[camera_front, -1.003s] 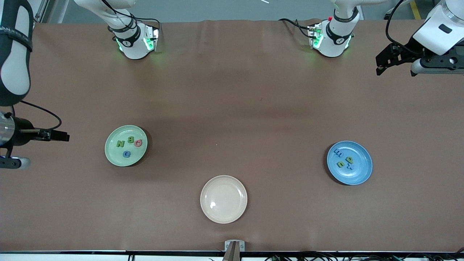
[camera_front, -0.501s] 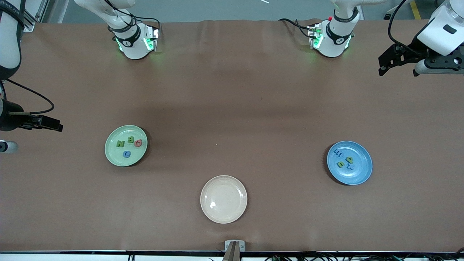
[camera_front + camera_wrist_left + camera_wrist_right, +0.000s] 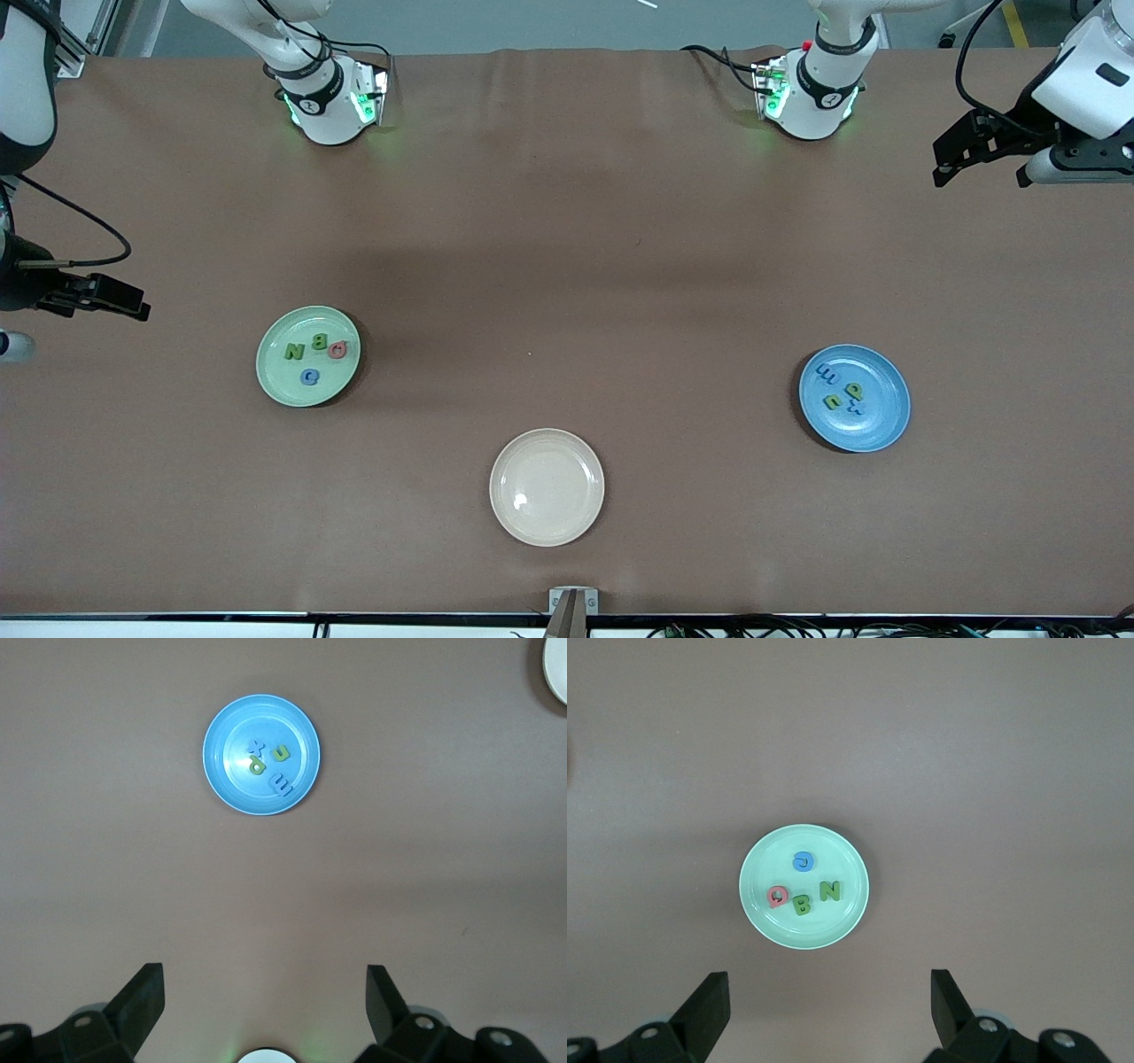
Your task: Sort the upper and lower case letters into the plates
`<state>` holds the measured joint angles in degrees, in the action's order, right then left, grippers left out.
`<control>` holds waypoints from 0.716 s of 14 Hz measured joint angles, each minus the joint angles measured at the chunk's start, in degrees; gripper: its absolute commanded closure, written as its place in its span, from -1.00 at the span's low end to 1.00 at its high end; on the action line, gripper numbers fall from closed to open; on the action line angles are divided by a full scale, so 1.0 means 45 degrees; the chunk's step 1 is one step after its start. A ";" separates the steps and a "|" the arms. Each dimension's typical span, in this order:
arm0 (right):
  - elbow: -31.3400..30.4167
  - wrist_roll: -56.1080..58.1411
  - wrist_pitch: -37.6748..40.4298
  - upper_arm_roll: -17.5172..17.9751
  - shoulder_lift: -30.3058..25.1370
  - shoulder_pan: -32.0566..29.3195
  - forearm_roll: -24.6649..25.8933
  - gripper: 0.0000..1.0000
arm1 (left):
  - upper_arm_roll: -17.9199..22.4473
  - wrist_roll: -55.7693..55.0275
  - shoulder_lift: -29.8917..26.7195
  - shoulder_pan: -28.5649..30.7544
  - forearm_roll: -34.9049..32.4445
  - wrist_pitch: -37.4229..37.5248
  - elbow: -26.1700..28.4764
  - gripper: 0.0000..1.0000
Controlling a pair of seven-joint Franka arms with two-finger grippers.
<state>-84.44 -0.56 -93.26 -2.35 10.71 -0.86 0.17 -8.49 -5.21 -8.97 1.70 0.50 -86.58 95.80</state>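
- We see the round glossy pale green plate (image 3: 307, 356) toward the right arm's end of the brown table (image 3: 567, 266), holding four tiny flat toy capitals: the green N (image 3: 293, 351), the green B (image 3: 319, 343), the red Q (image 3: 337, 349) and the blue G (image 3: 309, 377).
- We find the N, B and Q in a loose row, with the G apart from them, nearer the front camera.
- The round glossy blue plate (image 3: 854, 398) sits toward the left arm's end, holding the blue m (image 3: 828, 375), the green u (image 3: 834, 401), the green p (image 3: 854, 389) and the blue x (image 3: 856, 408), bunched close together.
- We note the round cream-white plate (image 3: 547, 486) between the two coloured plates, nearer the front camera than either.
- The left gripper (image 3: 264, 990) hangs over the table's edge at its own end, well apart from the blue plate; its jaws are spread wide and hold nothing.
- The right gripper (image 3: 829, 995) hangs over the table edge at its end, jaws likewise wide apart with nothing between them.
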 measured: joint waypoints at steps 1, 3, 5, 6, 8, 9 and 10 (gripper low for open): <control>-0.0380 0.0000 -0.0166 -0.0001 -0.0232 -0.0002 0.0000 -1.00 | 0.0000 -0.0005 0.0000 -0.0001 0.0000 0.0000 0.0001 -1.00; -0.0732 0.0000 -0.0247 -0.0007 -0.0503 -0.0009 0.0000 -1.00 | 0.0000 -0.0006 0.0000 0.0000 0.0000 0.0000 0.0002 -1.00; -0.0809 0.0000 -0.0205 -0.0009 -0.0702 -0.0012 0.0000 -1.00 | 0.0000 -0.0006 0.0000 0.0000 0.0000 0.0000 0.0002 -1.00; -0.0813 0.0000 -0.0133 -0.0010 -0.0807 -0.0012 0.0000 -1.00 | 0.0000 -0.0006 0.0000 0.0000 0.0000 -0.0001 0.0002 -1.00; -0.0823 0.0000 0.0014 -0.0010 -0.1075 -0.0012 0.0000 -1.00 | 0.0000 -0.0005 0.0003 0.0000 0.0000 -0.0023 -0.0001 -1.00; -0.0825 0.0000 0.0083 -0.0011 -0.1224 -0.0013 0.0000 -1.00 | 0.0000 -0.0005 0.0007 0.0000 0.0000 -0.0031 -0.0017 -1.00; -0.0830 0.0000 0.0145 -0.0011 -0.1362 -0.0013 0.0000 -1.00 | 0.0000 -0.0005 0.0021 0.0000 0.0000 -0.0048 -0.0058 -1.00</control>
<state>-88.18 -0.56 -92.61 -2.40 4.58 -0.91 0.17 -8.49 -5.23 -8.87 1.69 0.50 -86.80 95.54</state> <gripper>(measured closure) 0.000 0.000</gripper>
